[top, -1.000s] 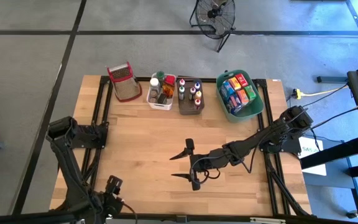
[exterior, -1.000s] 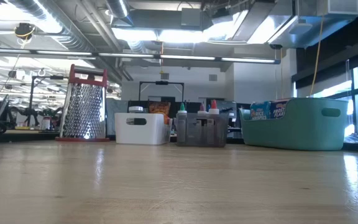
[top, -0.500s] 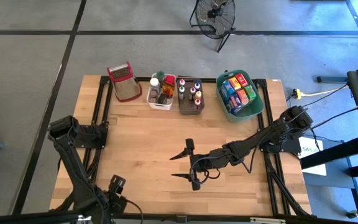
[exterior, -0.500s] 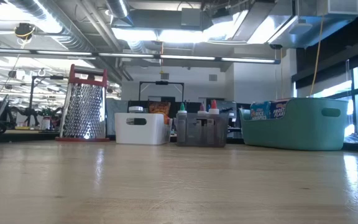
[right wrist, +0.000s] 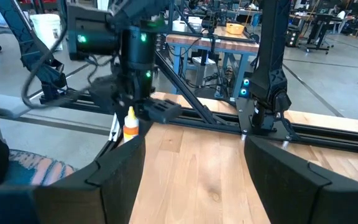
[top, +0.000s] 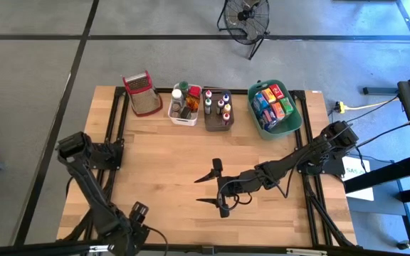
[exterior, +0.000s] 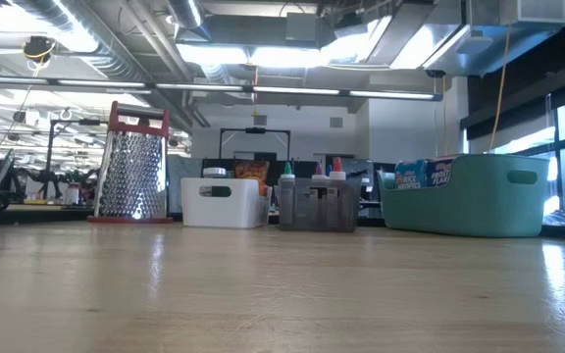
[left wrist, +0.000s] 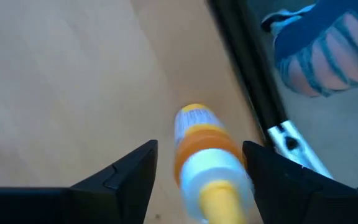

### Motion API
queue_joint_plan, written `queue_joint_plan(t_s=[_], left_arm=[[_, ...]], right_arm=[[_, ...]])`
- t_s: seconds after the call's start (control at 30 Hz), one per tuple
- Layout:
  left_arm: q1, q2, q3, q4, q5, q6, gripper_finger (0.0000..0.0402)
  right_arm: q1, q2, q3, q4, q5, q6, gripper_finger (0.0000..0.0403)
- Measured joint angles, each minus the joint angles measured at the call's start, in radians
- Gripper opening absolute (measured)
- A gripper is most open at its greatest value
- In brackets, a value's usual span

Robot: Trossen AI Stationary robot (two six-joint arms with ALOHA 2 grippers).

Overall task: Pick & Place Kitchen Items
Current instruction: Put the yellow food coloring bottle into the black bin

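Note:
My left gripper [top: 139, 213] is at the table's near edge, left of centre, closing on a small bottle [left wrist: 207, 158] with a white label, an orange band and a yellow cap. The right wrist view shows that bottle [right wrist: 130, 124] standing under the left gripper [right wrist: 132, 106]. My right gripper [top: 197, 190] is open and holds nothing; it waits well above the middle of the table. More bottles and jars stand in a white bin [top: 184, 104] and a grey bin [top: 218, 108]. Coloured boxes fill a green bin [top: 275, 107]. My left gripper has the bottle between its two fingers [left wrist: 129, 177] by the yellow cap end [left wrist: 219, 199], coming from above and pointing down. The body [left wrist: 194, 121] stands below the fingertips at the table's near edge.
The three bins and a red-rimmed metal grater [top: 141, 92] line the table's far edge. The low view shows them in a row, grater [exterior: 130, 162] to green bin [exterior: 464, 194], with bare wood in front. A person's leg in torn blue jeans [left wrist: 316, 50] stands just beyond the near edge.
My left gripper has come down over the bottle at the near edge. The right arm has kept still.

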Motion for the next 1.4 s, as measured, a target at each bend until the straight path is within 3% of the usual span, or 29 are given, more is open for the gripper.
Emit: queue_joint_plan(t_s=[0.23,0.47,0.67,0.87,1.1,1.27,1.4], left_arm=[[0.022,0.0,-0.059,0.084,0.064,0.038,0.0205],[0.022,-0.001,-0.062,0.07,0.065,0.063,0.0145],[0.04,-0.037,-0.062,0.027,0.064,0.098,0.0144],[0.116,-0.121,-0.039,-0.12,0.006,0.273,0.0144],[0.384,-0.209,-0.004,-0.411,-0.099,0.585,0.0144],[0.673,-0.269,-0.004,-0.404,-0.126,0.9,0.0144],[0.907,-0.281,0.021,-0.319,-0.135,1.157,0.0144]], right_arm=[[0.0,0.0,0.0,-0.007,0.0,0.0,0.0277],[0.0,0.0,0.0,-0.007,0.001,0.0,0.0277],[0.0,0.0,0.0,0.015,0.003,-0.012,0.0277],[0.004,0.0,0.0,0.081,0.003,-0.029,0.0277],[0.078,-0.007,0.0,0.166,0.085,-0.142,0.0268],[0.169,-0.008,0.0,0.238,0.216,-0.324,0.0251],[0.245,-0.008,0.001,0.306,0.415,-0.465,0.0242]])
